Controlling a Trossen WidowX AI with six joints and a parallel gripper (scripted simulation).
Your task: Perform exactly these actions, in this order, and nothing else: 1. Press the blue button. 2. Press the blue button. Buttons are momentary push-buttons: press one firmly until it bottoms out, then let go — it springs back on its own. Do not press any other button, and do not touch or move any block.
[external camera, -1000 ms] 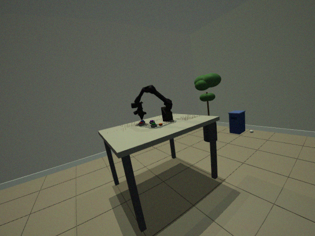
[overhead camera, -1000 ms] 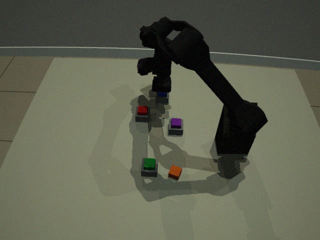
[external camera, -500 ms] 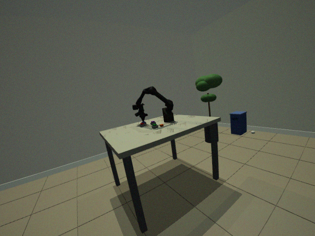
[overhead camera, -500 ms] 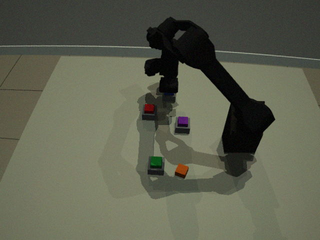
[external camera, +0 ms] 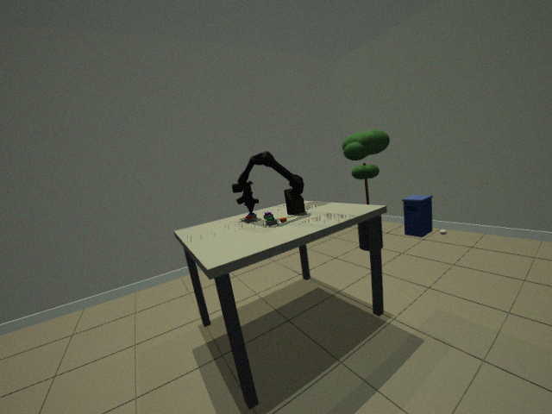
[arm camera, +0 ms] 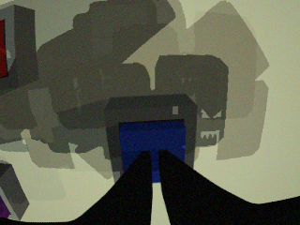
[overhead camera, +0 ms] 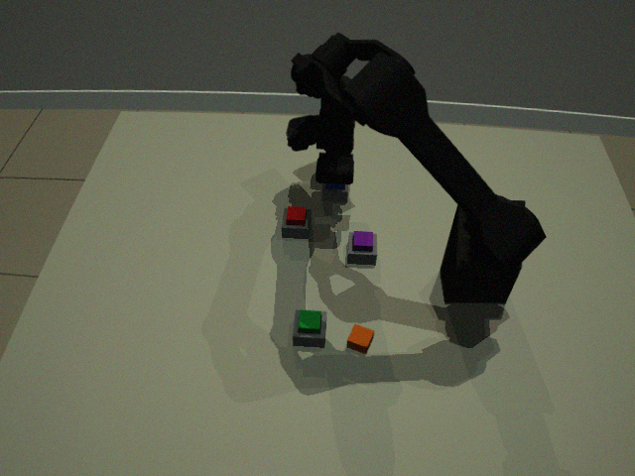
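The blue button (overhead camera: 335, 186) (arm camera: 152, 135) sits in a dark grey housing at the back of the group, mostly hidden by my gripper in the top view. My gripper (overhead camera: 334, 178) (external camera: 251, 210) (arm camera: 154, 158) is shut and empty, pointing straight down over it. In the wrist view the fingertips overlap the blue cap, right at its surface or very close to it. A dark line shows along the cap's far edge, and the cap looks low in its housing. Whether it is fully bottomed out cannot be told, as the fingers hide part of it.
The red button (overhead camera: 296, 215) (arm camera: 2, 49) stands close by, left and nearer the camera in the top view. The purple button (overhead camera: 363, 240) (arm camera: 3, 208) is nearer and right. The green button (overhead camera: 310, 320) and an orange block (overhead camera: 360, 338) lie farther toward the front.
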